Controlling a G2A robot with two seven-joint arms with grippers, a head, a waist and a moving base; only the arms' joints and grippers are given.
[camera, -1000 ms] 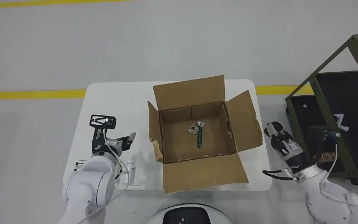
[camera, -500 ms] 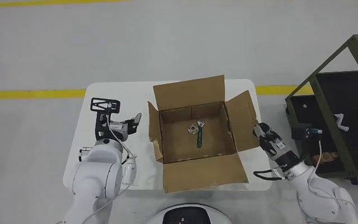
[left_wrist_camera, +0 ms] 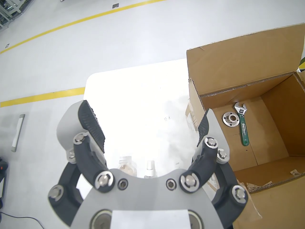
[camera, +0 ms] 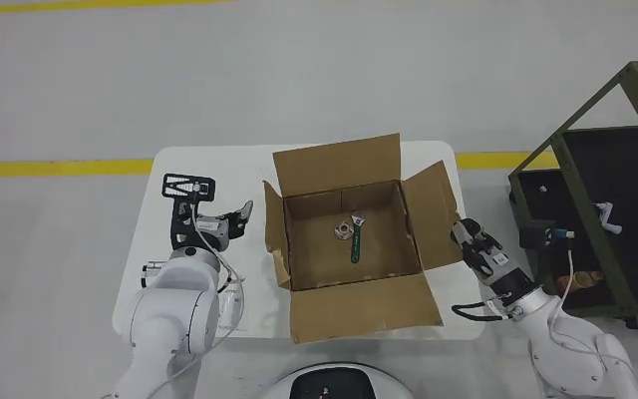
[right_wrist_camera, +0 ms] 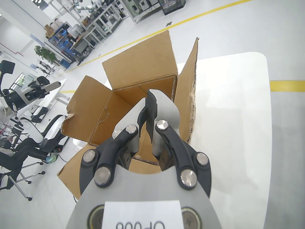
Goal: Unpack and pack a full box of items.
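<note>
Left gripper (left_wrist_camera: 146, 117) hangs with fingers spread wide, right gripper (right_wrist_camera: 149, 104) with fingers pressed together.

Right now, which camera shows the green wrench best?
The left wrist view: the wrench lies large and clear beside the metal flange. The top view has it small; in the right wrist view the right gripper blocks the box floor.

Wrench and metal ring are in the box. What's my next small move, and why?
Probably swing the left gripper over the box toward the wrench: it is open and empty beside the box, while the right gripper is shut.
</note>
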